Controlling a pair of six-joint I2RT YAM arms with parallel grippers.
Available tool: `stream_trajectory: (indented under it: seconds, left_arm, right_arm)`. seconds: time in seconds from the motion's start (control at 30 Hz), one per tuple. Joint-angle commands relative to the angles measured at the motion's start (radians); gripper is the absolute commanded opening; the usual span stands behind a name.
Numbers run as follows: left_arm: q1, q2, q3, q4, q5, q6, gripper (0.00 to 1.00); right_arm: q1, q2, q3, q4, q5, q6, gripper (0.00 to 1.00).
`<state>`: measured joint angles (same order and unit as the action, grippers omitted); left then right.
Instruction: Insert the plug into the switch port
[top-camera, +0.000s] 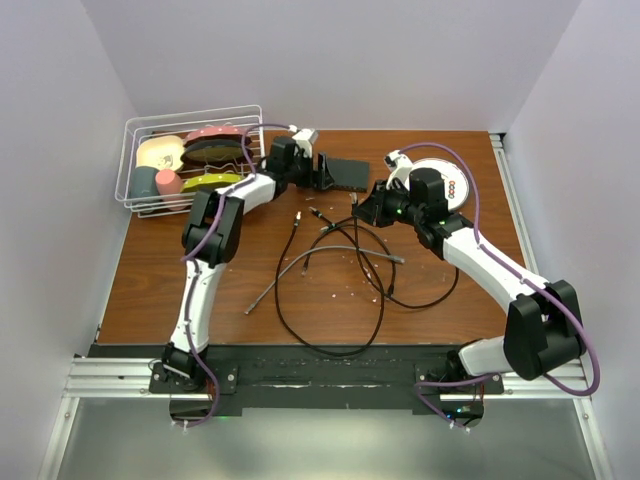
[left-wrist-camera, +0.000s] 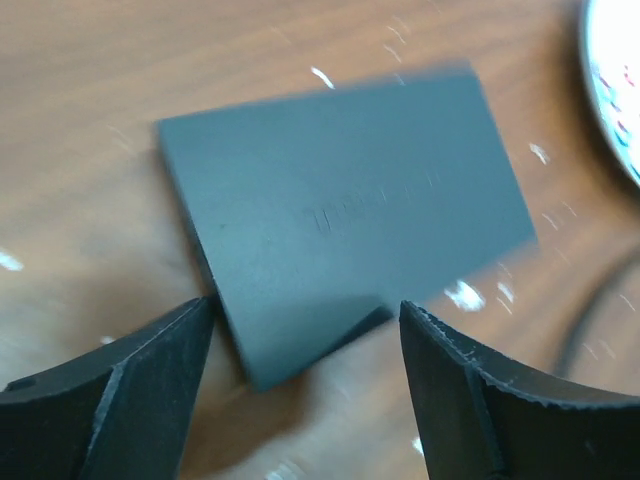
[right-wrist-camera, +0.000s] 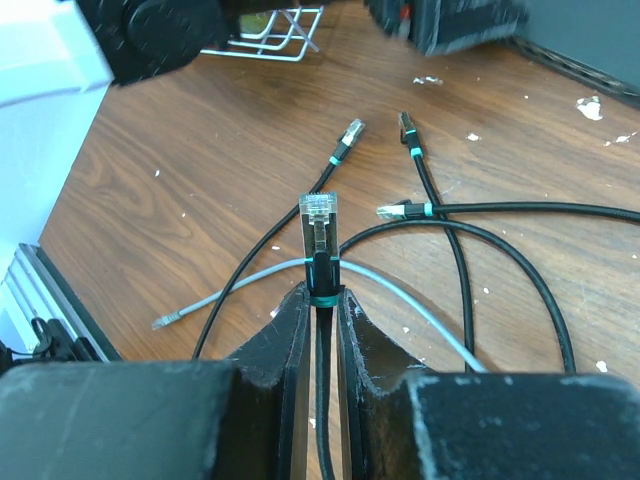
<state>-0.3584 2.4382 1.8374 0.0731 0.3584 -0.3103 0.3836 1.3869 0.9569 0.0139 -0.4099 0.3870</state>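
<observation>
- The right gripper is pressed together on a black cable just behind its clear plug. The plug juts straight out past the fingertips.
- The switch box lies flat just beyond that gripper and slightly to its left, with its long axis across the table.
- The switch port itself is hidden; it probably sits on the long edge facing the plug.
- The left gripper is spread, straddling the box's short end without clamping it.
- The right arm carries the plug and is near the box, so the insertion falls to it.
</observation>
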Motion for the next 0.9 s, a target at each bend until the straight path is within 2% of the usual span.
stream_trajectory:
  seconds: [0.0,0.1,0.2,0.33,0.43,0.47,0.53,0.57,0.6,0.67,0.8,0.87]
  left_arm:
    - [-0.027,-0.116,-0.15,0.062,0.105,-0.043,0.79]
    - [-0.027,-0.185,-0.211,0.096,-0.031,-0.014,0.83]
    - [-0.03,-0.214,-0.189,0.143,-0.133,0.007,0.87]
    - [-0.039,-0.18,-0.138,0.273,-0.186,0.019,0.89]
    - [-0.06,-0.098,-0.026,0.295,-0.211,0.065,0.91]
    - [-0.065,-0.065,0.018,0.268,-0.194,0.079,0.91]
    - [-0.082,0.054,0.214,0.193,-0.165,0.103,0.92]
    - [-0.086,0.103,0.302,0.083,-0.139,0.109,0.92]
    - [-0.093,0.193,0.459,0.041,-0.13,0.123,0.92]
    - [-0.111,0.261,0.569,-0.031,-0.133,0.137,0.95]
    - [-0.122,0.268,0.521,-0.002,-0.17,0.151,1.0]
    - [-0.123,0.277,0.525,-0.042,-0.161,0.149,1.0]
  right_arm:
    - [-0.005,-0.017,0.006,-0.008,-0.006,-0.025,0.0]
    - [-0.006,-0.02,0.005,-0.009,0.0,-0.031,0.0]
    - [-0.006,-0.012,0.009,-0.011,0.009,-0.033,0.0]
    - [-0.005,0.003,0.017,-0.011,0.02,-0.028,0.0]
    - [-0.005,0.011,0.023,-0.011,0.023,-0.025,0.0]
    - [-0.005,0.015,0.025,-0.011,0.023,-0.025,0.0]
    - [-0.005,0.023,0.031,-0.011,0.026,-0.027,0.0]
    - [-0.006,0.03,0.032,-0.011,0.026,-0.03,0.0]
    - [-0.006,0.034,0.034,-0.034,0.026,-0.03,0.0]
    - [-0.006,0.04,0.039,-0.04,0.033,-0.028,0.0]
    - [-0.006,0.044,0.042,-0.051,0.042,-0.031,0.0]
    - [-0.006,0.041,0.039,-0.054,0.052,-0.03,0.0]
